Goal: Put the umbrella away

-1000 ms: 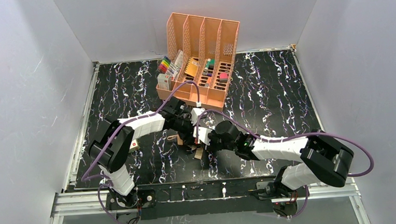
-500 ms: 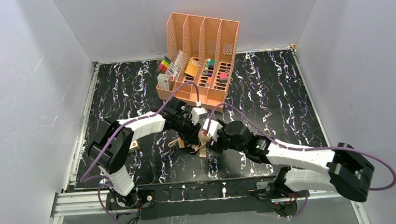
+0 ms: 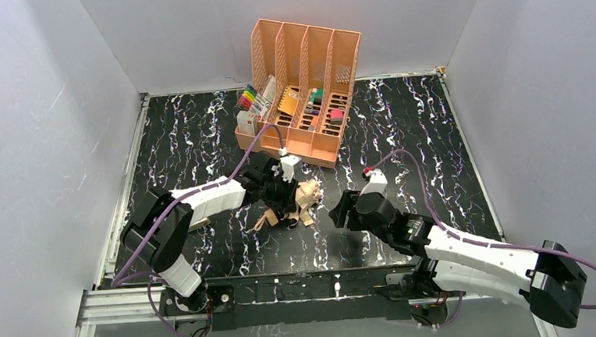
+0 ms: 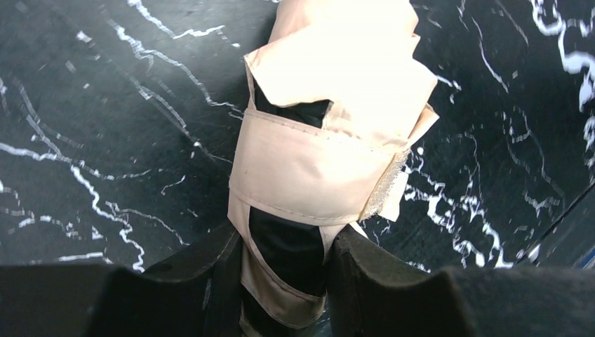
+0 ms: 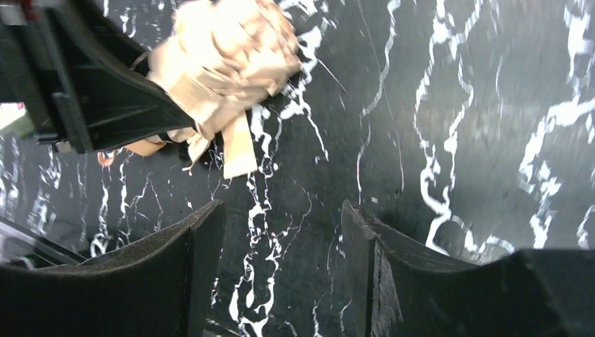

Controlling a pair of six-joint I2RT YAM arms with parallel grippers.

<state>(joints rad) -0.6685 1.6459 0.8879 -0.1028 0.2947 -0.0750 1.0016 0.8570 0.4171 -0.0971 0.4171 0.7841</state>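
At the left, the left arm (image 3: 203, 194) is stretched across the black marbled counter (image 3: 425, 129) toward its middle. Its jaws are clamped on the umbrella (image 4: 330, 140), one finger on each side of the bundle's lower end, with black fabric pinched between them. The umbrella (image 3: 306, 193) is found near the middle of the counter, on the near side of the peach file organizer (image 3: 305, 82) and only a small gap from it. It is resting on the counter. It is furled into a rumpled roll, tan outside with black showing in the gaps, and a tan strap (image 4: 309, 172) is wrapped around it.

Just to the right, the right arm (image 3: 471, 244) is seen with its jaws spread wide and nothing between them. They face the umbrella (image 5: 224, 63) without touching it.

The umbrella is judged light. Its fabric is soft and likely slippery, so loose folds could slide or bunch under a grip, while the thin ribs inside could be bent. A hold across the strapped middle, where the roll is tightest, would be preferred.

One umbrella, one file organizer and two arms are counted.
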